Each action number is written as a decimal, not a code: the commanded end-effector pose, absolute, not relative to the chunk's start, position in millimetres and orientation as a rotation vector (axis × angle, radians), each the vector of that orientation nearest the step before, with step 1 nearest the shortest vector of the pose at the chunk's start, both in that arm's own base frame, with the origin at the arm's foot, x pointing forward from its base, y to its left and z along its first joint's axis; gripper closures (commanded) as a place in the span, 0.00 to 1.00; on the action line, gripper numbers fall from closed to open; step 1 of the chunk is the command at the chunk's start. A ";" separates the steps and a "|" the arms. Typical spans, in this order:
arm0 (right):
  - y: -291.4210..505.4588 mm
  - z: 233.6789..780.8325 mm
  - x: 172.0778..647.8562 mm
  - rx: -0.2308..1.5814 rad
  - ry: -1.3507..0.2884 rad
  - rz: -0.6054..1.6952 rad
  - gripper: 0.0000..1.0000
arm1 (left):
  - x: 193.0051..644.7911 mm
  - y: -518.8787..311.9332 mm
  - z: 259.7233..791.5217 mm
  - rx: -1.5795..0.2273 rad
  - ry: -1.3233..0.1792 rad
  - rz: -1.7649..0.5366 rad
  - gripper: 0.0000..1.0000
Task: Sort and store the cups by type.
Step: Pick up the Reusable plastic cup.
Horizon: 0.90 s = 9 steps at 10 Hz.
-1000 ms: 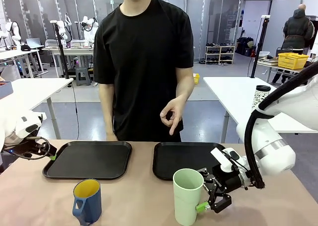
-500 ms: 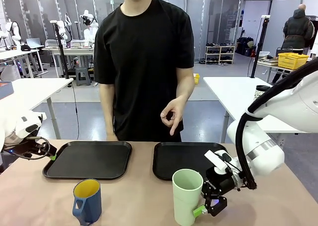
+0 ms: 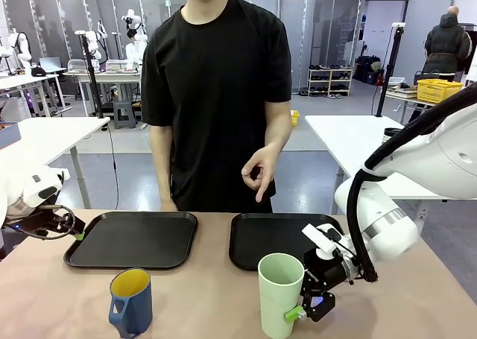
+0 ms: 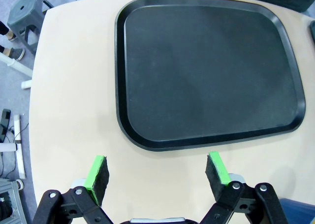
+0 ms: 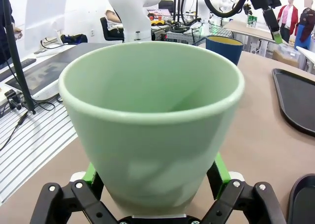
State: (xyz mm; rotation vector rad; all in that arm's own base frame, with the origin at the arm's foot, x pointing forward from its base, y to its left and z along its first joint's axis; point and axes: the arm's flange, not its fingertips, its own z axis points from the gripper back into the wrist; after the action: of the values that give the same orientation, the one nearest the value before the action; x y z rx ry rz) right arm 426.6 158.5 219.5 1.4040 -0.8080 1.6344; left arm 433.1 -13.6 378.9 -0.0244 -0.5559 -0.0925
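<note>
Slid the wide-open right tool [image 3: 305,311] closer across the beige desk [image 3: 209,309], pads now on either side of the tall pale mint-green handleless tumbler [image 3: 281,294] near the front edge, gripping nothing yet. Looks ready to close and lift. Kept the left tool [image 4: 156,170] wide open and empty beside the flat black tray [image 4: 206,71].

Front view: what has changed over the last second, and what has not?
The right gripper slid leftward, in on the mint-green tumbler, and its open jaws now straddle the tumbler's lower part without closing. Nothing was gripped or released. The tumbler, the blue mug, the left black tray, the right black tray, the left gripper and the person's hand stayed put.
</note>
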 end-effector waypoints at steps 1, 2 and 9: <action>153.2 189.0 414.2 1.423 -0.841 1.671 0.00 | 433.3 -12.5 379.2 -0.024 -0.558 -0.090 0.00; 153.9 187.8 414.3 1.426 -0.863 1.671 0.06 | 433.3 -12.5 379.2 -0.024 -0.558 -0.090 0.00; 156.2 215.2 414.0 1.307 -0.916 1.597 0.35 | 433.3 -12.5 379.2 -0.024 -0.558 -0.090 0.00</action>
State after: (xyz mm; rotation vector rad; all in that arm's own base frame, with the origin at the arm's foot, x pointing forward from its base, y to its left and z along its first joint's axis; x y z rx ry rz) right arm 432.6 159.4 219.1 1.3773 -0.8442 1.5999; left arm 433.1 -13.6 378.9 -0.0244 -0.5559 -0.0926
